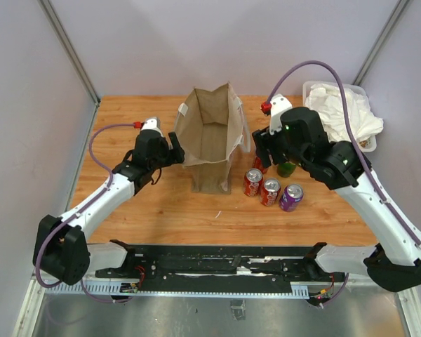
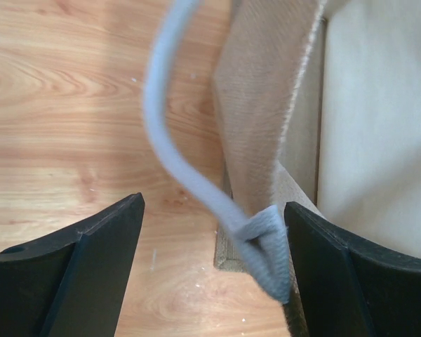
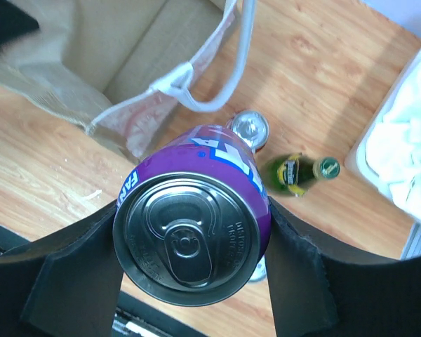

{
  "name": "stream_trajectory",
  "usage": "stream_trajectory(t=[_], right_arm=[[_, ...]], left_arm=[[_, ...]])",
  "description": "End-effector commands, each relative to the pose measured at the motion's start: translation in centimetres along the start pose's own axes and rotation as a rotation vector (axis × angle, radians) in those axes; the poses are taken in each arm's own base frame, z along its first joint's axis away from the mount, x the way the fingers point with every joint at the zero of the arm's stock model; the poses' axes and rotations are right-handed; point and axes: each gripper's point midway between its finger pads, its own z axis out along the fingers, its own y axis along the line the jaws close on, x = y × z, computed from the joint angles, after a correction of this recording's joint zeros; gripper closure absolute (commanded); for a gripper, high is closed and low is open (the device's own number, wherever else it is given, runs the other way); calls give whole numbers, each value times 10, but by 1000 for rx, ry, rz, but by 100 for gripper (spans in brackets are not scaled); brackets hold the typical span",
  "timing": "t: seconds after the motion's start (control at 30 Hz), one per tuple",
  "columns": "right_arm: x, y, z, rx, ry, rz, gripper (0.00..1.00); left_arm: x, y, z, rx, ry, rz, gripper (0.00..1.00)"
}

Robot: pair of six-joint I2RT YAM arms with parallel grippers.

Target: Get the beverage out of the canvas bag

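The canvas bag [image 1: 209, 144] stands upright at mid-table, its mouth open and its tan floor showing. The left gripper [image 2: 214, 207] has its fingers spread wide around the bag's wall and white strap [image 2: 170, 151]. The right gripper [image 3: 193, 235] clamps a purple can [image 3: 196, 175] outside the bag, just right of it. Nearby on the table are three red cans [image 1: 252, 182], a green bottle [image 1: 286, 168] and a second purple can [image 1: 291, 197]. The clear tub [image 1: 312, 88] holds white cloths [image 1: 347, 116].

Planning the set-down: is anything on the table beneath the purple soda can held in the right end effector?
Yes. Right below the purple aluminium soda can in the right end effector stands another silver-topped can, partly hidden by it, with a green glass bottle beside that. The tan canvas bag sits aside.
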Motion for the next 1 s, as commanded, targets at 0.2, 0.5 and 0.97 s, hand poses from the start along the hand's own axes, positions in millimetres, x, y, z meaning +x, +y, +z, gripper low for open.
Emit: stream_trajectory(t=[0.2, 0.5, 0.97], right_arm=[[30, 15, 10, -40, 32, 91, 99], [43, 50, 53, -162, 96, 84, 99], [39, 102, 146, -302, 197, 31, 99]], left_arm=[[-77, 27, -34, -157, -173, 77, 8], [-98, 44, -57, -201, -245, 43, 7], [-103, 46, -103, -160, -347, -19, 0]])
